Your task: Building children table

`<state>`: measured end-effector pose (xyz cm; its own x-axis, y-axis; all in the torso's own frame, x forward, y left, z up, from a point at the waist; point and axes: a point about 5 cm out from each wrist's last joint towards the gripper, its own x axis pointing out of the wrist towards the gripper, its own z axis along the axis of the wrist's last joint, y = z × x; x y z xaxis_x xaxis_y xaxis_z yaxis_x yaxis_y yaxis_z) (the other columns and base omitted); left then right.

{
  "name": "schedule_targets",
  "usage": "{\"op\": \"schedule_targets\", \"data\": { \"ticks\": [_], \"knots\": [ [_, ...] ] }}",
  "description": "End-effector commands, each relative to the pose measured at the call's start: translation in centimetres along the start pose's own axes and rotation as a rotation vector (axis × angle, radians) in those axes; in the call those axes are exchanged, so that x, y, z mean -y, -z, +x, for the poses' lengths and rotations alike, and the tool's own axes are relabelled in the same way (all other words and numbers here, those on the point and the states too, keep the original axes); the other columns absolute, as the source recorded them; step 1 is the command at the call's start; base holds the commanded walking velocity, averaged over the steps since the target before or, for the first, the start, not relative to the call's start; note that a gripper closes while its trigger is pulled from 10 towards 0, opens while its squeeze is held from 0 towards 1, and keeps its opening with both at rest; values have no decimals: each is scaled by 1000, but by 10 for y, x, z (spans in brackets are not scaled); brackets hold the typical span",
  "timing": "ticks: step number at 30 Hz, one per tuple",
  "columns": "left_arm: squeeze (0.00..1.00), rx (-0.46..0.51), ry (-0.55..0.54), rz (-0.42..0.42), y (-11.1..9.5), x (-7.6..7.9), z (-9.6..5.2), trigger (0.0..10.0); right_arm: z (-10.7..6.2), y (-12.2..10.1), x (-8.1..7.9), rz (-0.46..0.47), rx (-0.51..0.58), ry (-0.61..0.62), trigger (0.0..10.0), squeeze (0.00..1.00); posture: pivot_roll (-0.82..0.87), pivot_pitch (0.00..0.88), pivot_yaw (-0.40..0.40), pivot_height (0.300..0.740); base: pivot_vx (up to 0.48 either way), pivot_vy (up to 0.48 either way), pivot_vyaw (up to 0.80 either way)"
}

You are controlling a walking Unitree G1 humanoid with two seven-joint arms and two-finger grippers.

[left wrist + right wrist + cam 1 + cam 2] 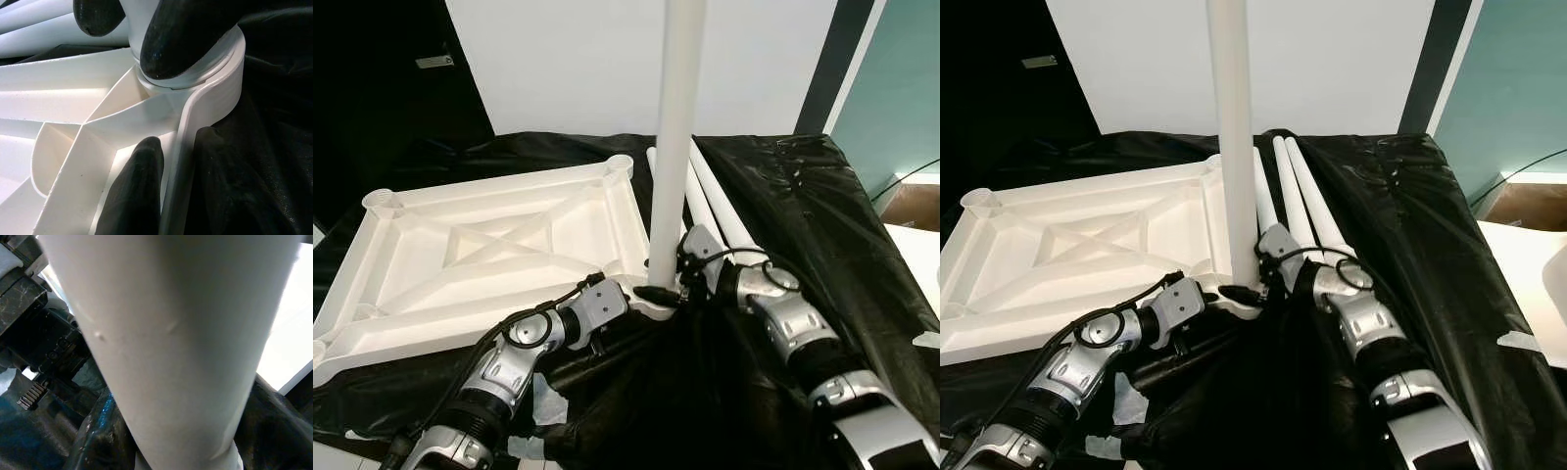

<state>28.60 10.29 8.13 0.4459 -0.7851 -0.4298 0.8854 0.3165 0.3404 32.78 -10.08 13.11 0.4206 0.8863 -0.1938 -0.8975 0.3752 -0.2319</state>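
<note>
The white table top [489,245] lies upside down on a black sheet, its ribs facing up. One white leg [675,147] stands upright in the socket at the top's near right corner [215,73]. My right gripper [679,282] is shut on the base of that leg, its black fingers [186,39] wrapped around it just above the socket. The leg [171,333] runs close past the right wrist camera. My left gripper [642,297] is shut on the table top's rim beside the same corner, one finger [132,196] inside the rim wall and the other outside.
Spare white legs [724,211] lie side by side on the black sheet [803,215] behind the right gripper. A white wall stands at the back. A white surface [915,255] and a cardboard box lie off to the right. Scraps of tape [548,401] stick near the front edge.
</note>
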Motion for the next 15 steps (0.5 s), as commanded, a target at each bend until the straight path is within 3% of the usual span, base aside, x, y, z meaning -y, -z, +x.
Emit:
{"op": "schedule_targets", "data": {
  "ticks": [1, 8, 9, 10, 12, 14, 15],
  "knots": [
    [0, -113, 156, -72, 29, 32, 3, 10000, -2, 5, -4, -7, -45, -41, 0, 0, 84, 0, 25, 740, 0, 0, 0],
    [0, -113, 157, -71, 29, 32, 3, 10000, -2, 8, -9, 7, -43, -45, 0, 0, 82, 0, 25, 740, 0, 0, 0],
    [0, -112, 158, -70, 28, 32, 3, 10000, 1, 11, -19, 39, 4, 51, 0, 0, 83, 0, 22, 740, 0, 0, 0],
    [0, -112, 158, -70, 28, 32, 3, 10000, 1, 11, -19, 39, 4, 51, 0, 0, 83, 0, 22, 740, 0, 0, 0],
    [0, -112, 159, -69, 28, 32, 4, 10000, -7, 13, -28, 121, 194, 474, 0, 0, 83, 0, 19, 740, 0, 0, 0],
    [0, -112, 159, -69, 28, 32, 4, 10000, -7, 13, -28, 121, 194, 474, 0, 0, 83, 0, 19, 740, 0, 0, 0],
    [0, -111, 159, -69, 28, 32, 4, 10000, -13, 13, -30, 140, 236, 604, 0, 0, 83, 0, 19, 740, 0, 0, 0]
  ]
}}
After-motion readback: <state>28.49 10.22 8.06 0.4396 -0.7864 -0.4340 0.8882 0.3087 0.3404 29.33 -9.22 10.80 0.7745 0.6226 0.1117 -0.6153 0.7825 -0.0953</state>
